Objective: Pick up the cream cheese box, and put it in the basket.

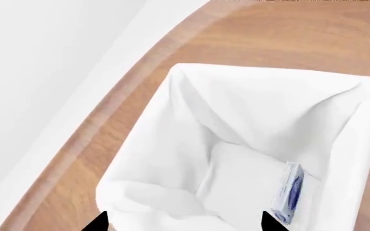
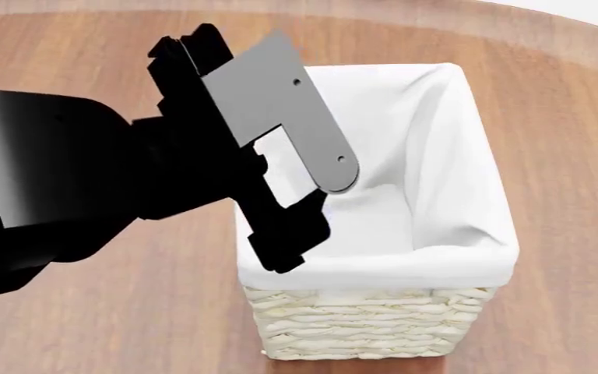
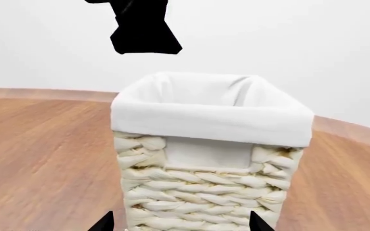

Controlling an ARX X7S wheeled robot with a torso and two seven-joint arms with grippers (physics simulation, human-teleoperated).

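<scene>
Already the cream cheese box [image 1: 290, 194] leans on edge against the lining inside the basket [image 1: 358, 120], since the left hand [image 1: 183, 222] above it is spread and empty.

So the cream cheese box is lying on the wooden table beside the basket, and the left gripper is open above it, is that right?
Not quite: the cream cheese box is inside the basket, against its cloth lining, as the left wrist view shows. The left gripper is open above it.
</scene>
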